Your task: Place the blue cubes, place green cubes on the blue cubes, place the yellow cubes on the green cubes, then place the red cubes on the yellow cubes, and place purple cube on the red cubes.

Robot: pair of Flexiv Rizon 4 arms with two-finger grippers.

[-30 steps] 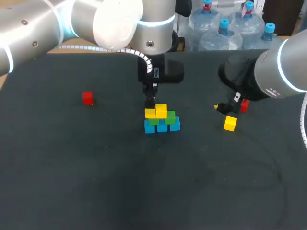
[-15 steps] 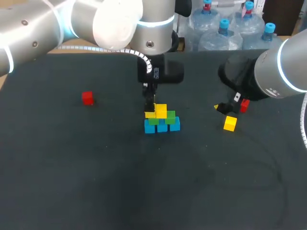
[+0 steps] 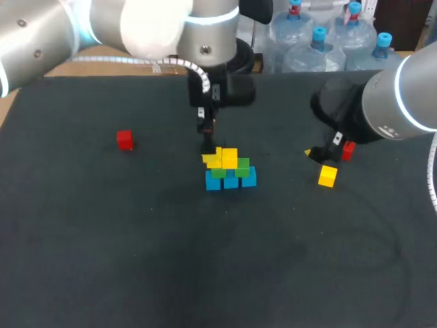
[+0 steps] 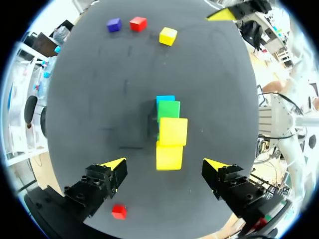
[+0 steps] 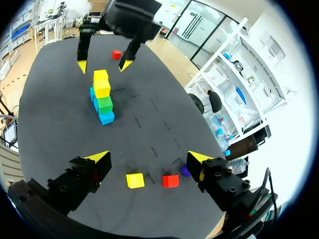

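Note:
Three blue cubes lie in a row at the table's middle, with two green cubes on them and two yellow cubes on the green ones. My left gripper hangs open just above the stack's left end. In the left wrist view the nearer yellow cube lies below the spread fingers of my left gripper, touched by neither. My right gripper stands open and empty over the right side. Under my right gripper lie a loose yellow cube, a red cube and a purple cube.
A second red cube sits alone on the black table at the left. The loose yellow cube and the red cube lie right of the stack, close to my right arm.
My left gripper opened, let go of the left yellow cube on the stack, and rose a little. The right arm has kept still.

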